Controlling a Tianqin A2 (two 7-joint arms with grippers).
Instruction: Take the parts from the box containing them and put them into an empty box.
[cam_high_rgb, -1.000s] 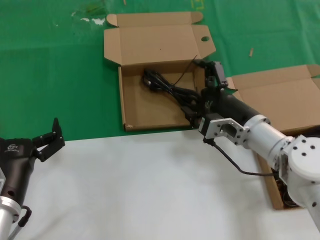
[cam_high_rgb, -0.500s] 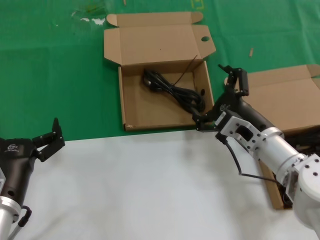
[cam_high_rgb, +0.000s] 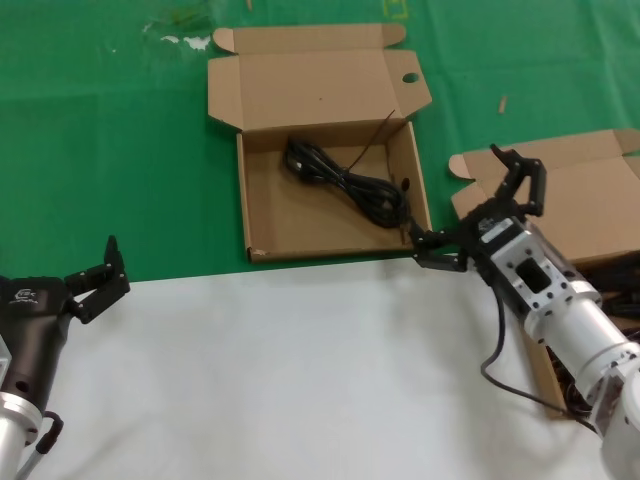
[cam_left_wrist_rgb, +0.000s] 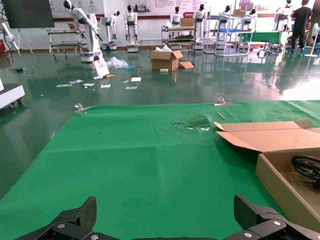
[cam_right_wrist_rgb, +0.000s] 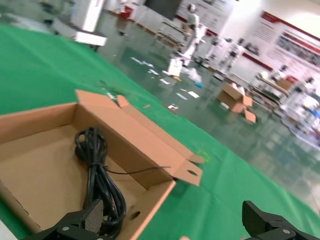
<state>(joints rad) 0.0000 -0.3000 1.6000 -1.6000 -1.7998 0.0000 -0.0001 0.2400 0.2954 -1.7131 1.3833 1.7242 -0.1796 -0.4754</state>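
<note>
A bundle of black cords, the parts (cam_high_rgb: 345, 180), lies in the open cardboard box with a round hole in its lid flap (cam_high_rgb: 243, 200). In the right wrist view the same cords (cam_right_wrist_rgb: 97, 175) rest near that box's holed wall (cam_right_wrist_rgb: 150, 200). My right gripper (cam_high_rgb: 462, 200) hovers open and empty just right of this box, partly over another box's open lid. A plain cardboard box (cam_high_rgb: 580, 200) sits at the right, largely hidden by my right arm, and more black cords (cam_high_rgb: 618, 275) show inside it. My left gripper (cam_high_rgb: 95, 280) waits open at the near left.
A white table surface (cam_high_rgb: 300, 380) fills the foreground and a green mat (cam_high_rgb: 100, 150) lies beyond it. Small scraps (cam_high_rgb: 180, 40) lie on the mat at the back left. The left wrist view shows the holed box (cam_left_wrist_rgb: 280, 185) far off to one side.
My right gripper has pulled back out of the holed box toward the plain box, its fingers spread wide. The cord bundle stays lying in the holed box. The left arm has not moved.
</note>
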